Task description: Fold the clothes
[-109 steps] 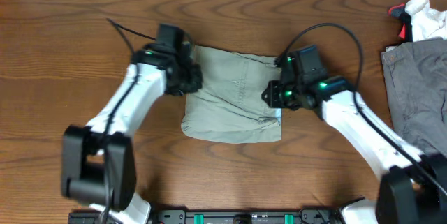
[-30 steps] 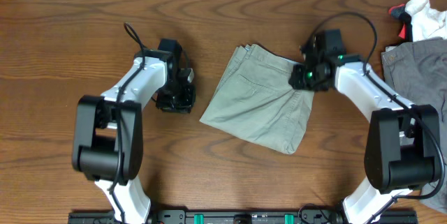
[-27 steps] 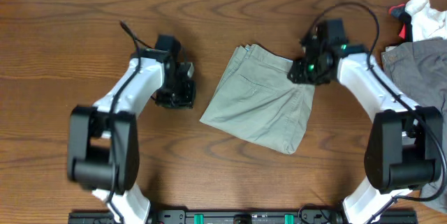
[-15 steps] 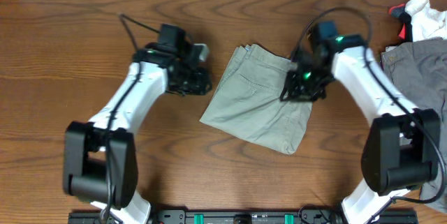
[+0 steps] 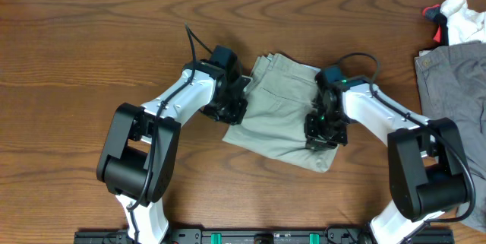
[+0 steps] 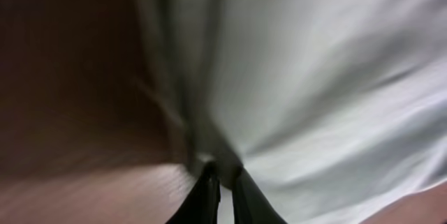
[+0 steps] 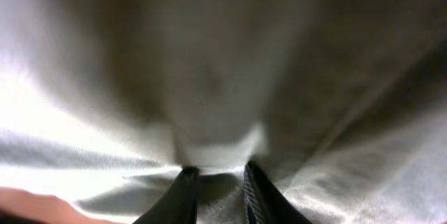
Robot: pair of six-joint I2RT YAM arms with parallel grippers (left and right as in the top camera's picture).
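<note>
Wood table [image 5: 76,84] under you, khaki shorts [image 5: 277,99] lying folded on it. Your left gripper [image 6: 223,178] is shut at the shorts' left edge; your right gripper [image 7: 216,175] is part open on the cloth near the shorts' right edge

Left pincer [image 6: 225,176] closed, right pincer [image 7: 218,173] narrow.

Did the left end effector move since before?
Yes. The left end effector slid toward the grey garment, reaching the edge of the khaki shorts.
</note>
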